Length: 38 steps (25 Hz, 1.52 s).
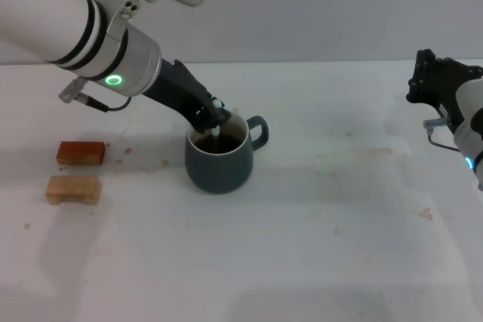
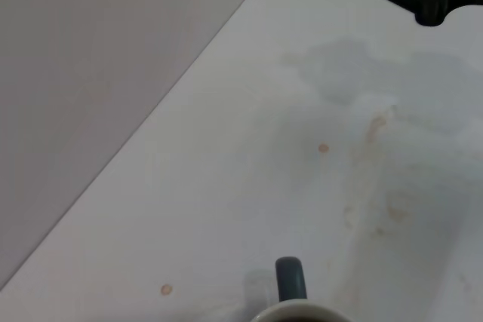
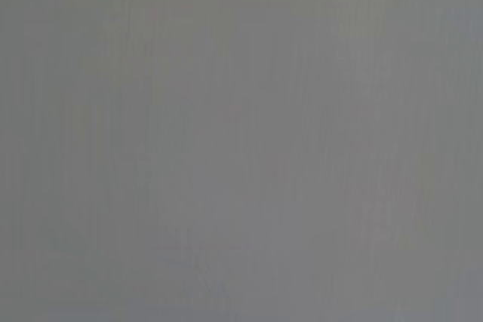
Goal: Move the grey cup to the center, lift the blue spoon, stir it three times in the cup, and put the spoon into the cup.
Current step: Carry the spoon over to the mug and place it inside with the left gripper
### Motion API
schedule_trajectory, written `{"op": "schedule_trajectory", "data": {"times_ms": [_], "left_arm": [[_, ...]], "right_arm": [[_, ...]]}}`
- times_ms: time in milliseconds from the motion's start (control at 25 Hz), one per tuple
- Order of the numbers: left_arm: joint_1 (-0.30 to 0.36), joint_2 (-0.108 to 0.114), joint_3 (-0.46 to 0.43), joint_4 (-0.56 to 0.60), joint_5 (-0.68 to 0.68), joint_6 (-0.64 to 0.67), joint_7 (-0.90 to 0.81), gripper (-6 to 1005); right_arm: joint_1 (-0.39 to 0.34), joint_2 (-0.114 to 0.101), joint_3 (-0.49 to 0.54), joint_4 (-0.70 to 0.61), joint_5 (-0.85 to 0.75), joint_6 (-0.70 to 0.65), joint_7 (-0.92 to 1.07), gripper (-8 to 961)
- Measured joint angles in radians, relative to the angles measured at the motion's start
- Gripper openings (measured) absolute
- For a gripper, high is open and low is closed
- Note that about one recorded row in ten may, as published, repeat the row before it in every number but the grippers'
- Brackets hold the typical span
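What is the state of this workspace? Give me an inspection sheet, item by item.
Surface: white table, stained with brownish spots and faint smears.
Job's things: rounded dark grey cup with loop handle, near the middle, dark liquid inside; slim blue spoon with pale handle, standing in the cup.
Clutter: reddish-brown block and tan block on the robot's left side.
Grippers: left gripper over the cup's rim, shut on the spoon; right gripper parked at the far right edge.
Cables: short black cable at the left wrist.
Surroundings: plain grey wall behind.
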Motion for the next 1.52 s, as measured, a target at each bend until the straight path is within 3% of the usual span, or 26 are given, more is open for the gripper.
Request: {"op": "schedule_trajectory", "data": {"times_ms": [360, 680, 960, 1520], "left_arm": [[0.011, 0.006, -0.011, 0.005, 0.011, -0.014, 0.001, 136], [0.025, 0.006, -0.028, 0.045, 0.028, -0.103, -0.003, 135], [0.027, -0.001, 0.008, 0.051, -0.021, -0.105, -0.009, 137], [0.019, -0.002, 0.068, 0.038, -0.056, 0.095, 0.001, 135]], "right_arm": [[0.000, -0.001, 0.000, 0.003, 0.000, -0.001, 0.000, 28], [0.000, -0.003, -0.001, 0.003, 0.000, -0.001, 0.000, 28], [0.005, -0.003, -0.006, 0.004, 0.000, -0.001, 0.000, 28], [0.000, -0.003, -0.006, 0.006, 0.000, -0.001, 0.000, 28]]}}
